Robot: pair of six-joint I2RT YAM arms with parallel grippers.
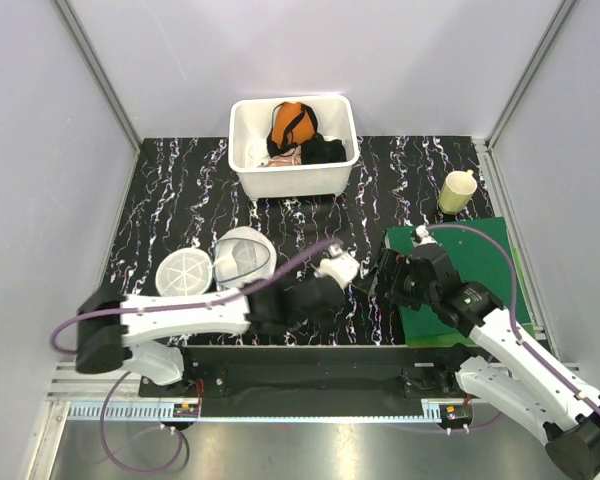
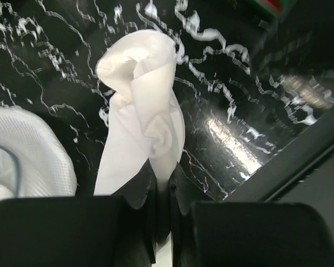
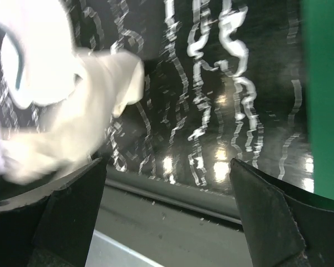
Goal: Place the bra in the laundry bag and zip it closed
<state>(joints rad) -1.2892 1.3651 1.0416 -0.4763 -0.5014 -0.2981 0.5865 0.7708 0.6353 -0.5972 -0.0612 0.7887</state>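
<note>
**Bra in the claw, bag lying open, zip not yet touched**

The left claw (image 1: pixel 325 279) is clamping a bunched fold of the bra (image 1: pixel 338 267). In the left wrist view the two jaws are pressing together on the white fabric, which is standing out beyond them in a twisted roll. The bra is sitting over the middle of the desk (image 1: pixel 180 190), to the right of the laundry bag (image 1: pixel 242 257) and apart from it. Whether its loose end is brushing the desk I cannot tell.

The laundry bag is lying open near the front left of the desk, its two disc faces spread side by side, the ribbed one to the left. Nothing is showing inside it.

The right claw (image 1: pixel 381 280) is waiting just right of the bra, at the edge of the green mat (image 1: pixel 480 260). Its jaws are standing wide apart and gripping nothing.

At the back, the white tub (image 1: pixel 293 178) is holding an orange garment (image 1: pixel 292 124) and a black garment (image 1: pixel 323 150), neither of them part of this job.

Judging from this, the pick-up is done and the carry is under way. What is remaining is the larger share: moving the bra left over the open bag, letting it go inside, folding the two faces together and running the zip round.
</note>
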